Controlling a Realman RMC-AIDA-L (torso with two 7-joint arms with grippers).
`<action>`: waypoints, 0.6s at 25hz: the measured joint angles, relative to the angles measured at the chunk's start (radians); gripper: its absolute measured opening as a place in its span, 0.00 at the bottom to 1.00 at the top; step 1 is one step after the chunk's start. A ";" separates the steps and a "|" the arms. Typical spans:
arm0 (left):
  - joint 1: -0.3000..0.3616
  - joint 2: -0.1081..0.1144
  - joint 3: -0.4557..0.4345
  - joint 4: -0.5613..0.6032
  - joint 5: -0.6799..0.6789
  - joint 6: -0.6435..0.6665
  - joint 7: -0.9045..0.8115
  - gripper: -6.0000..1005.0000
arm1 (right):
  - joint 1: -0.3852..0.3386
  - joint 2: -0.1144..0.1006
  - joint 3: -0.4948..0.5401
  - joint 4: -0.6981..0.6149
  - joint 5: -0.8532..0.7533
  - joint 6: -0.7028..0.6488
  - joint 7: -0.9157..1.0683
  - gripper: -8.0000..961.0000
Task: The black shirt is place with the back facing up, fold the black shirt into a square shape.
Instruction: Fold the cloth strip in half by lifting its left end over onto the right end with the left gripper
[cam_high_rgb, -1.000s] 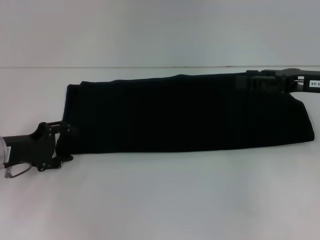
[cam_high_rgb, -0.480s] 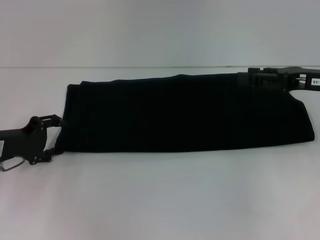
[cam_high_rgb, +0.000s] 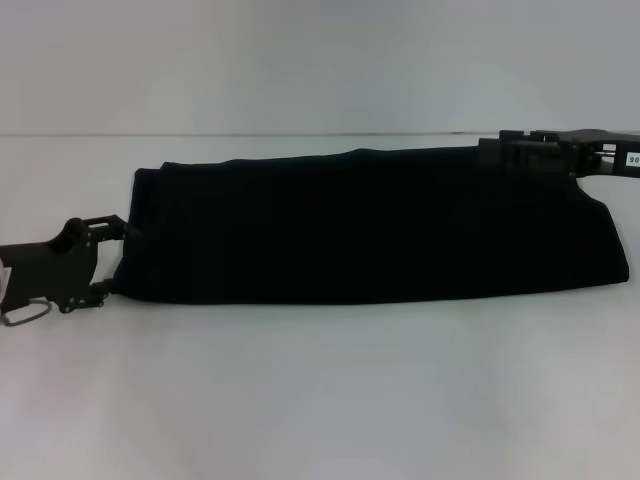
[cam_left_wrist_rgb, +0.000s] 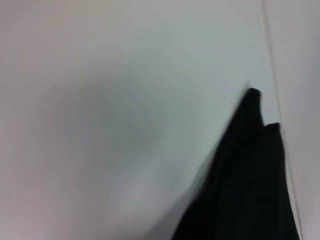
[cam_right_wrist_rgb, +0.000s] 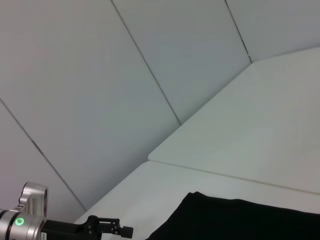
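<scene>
The black shirt (cam_high_rgb: 370, 225) lies across the table as a long folded strip, its plain side up. My left gripper (cam_high_rgb: 112, 260) sits at the strip's left end by the near corner. Its fingers stand apart, one above and one below the cloth's edge, so it is open. At the far right corner of the strip is my right gripper (cam_high_rgb: 497, 155), black against the black cloth. The left wrist view shows a pointed end of the shirt (cam_left_wrist_rgb: 250, 190) on the table. A far edge of the shirt (cam_right_wrist_rgb: 240, 220) shows in the right wrist view, with the left gripper (cam_right_wrist_rgb: 107, 227) beyond it.
The white table (cam_high_rgb: 320, 390) stretches wide in front of the strip. Its back edge (cam_high_rgb: 250, 134) meets another white table top (cam_right_wrist_rgb: 125, 75) just behind the shirt.
My left gripper has drawn back a little to the left at the shirt's near-left corner, then risen slightly. The corner has shifted a little with it. My right gripper has edged slightly right.
</scene>
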 joint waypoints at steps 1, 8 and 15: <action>-0.003 0.002 0.001 0.000 0.000 0.000 0.017 0.76 | 0.000 0.000 0.000 0.000 0.002 0.000 0.000 0.73; -0.007 0.005 0.009 0.000 0.006 0.011 0.088 0.76 | 0.000 -0.002 0.000 0.000 0.008 0.000 0.000 0.73; -0.008 0.006 0.016 0.001 0.018 0.025 0.112 0.76 | 0.003 -0.002 0.000 0.000 0.010 0.000 -0.001 0.73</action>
